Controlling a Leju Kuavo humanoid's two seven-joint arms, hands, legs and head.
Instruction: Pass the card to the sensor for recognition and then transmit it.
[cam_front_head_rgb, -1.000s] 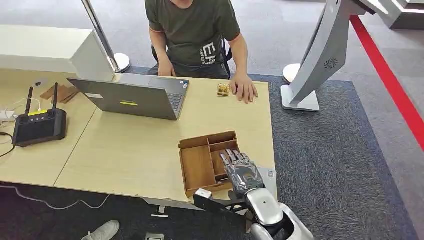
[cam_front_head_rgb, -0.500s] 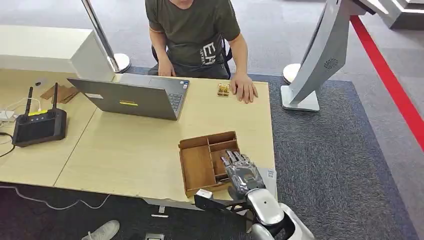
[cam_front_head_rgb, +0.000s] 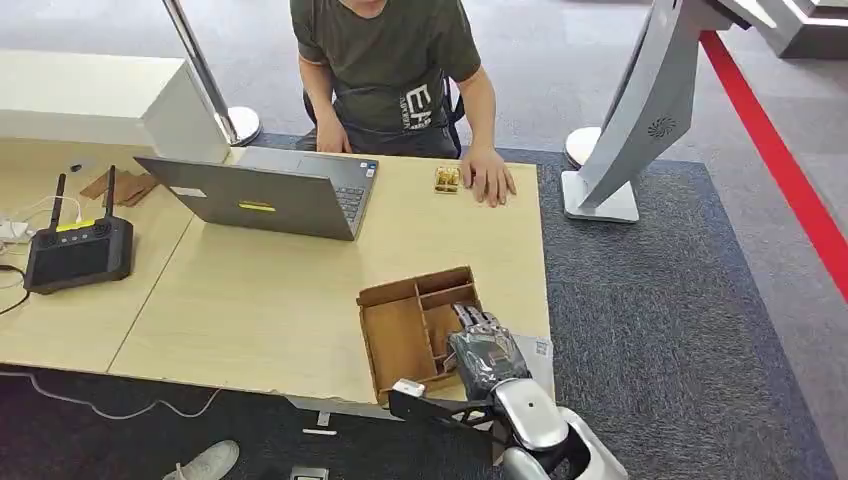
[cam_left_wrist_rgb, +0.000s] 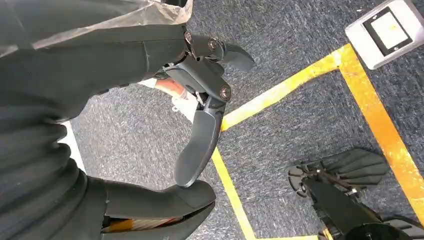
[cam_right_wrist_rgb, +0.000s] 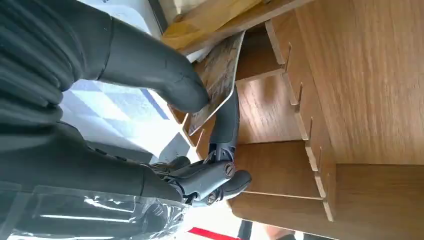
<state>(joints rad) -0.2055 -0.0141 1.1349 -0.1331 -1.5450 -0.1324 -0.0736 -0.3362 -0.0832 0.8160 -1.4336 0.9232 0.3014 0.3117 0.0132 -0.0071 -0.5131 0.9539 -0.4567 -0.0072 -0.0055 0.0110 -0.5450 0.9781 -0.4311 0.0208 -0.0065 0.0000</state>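
Right wrist view: right robot hand (cam_right_wrist_rgb: 200, 130) pinching card (cam_right_wrist_rgb: 217, 80)

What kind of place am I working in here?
Probably an office or demo hall: a wooden desk with a laptop, a seated person opposite, grey carpet and a barrier post.

A divided wooden tray (cam_front_head_rgb: 400, 335) sits at the near right corner of the bench (cam_front_head_rgb: 260, 300), with the right hand (cam_front_head_rgb: 485, 350) over its right compartments. A laptop (cam_front_head_rgb: 265, 195) lies behind it to the left, a person (cam_front_head_rgb: 390, 60) beyond, and a controller (cam_front_head_rgb: 78, 252) far left.
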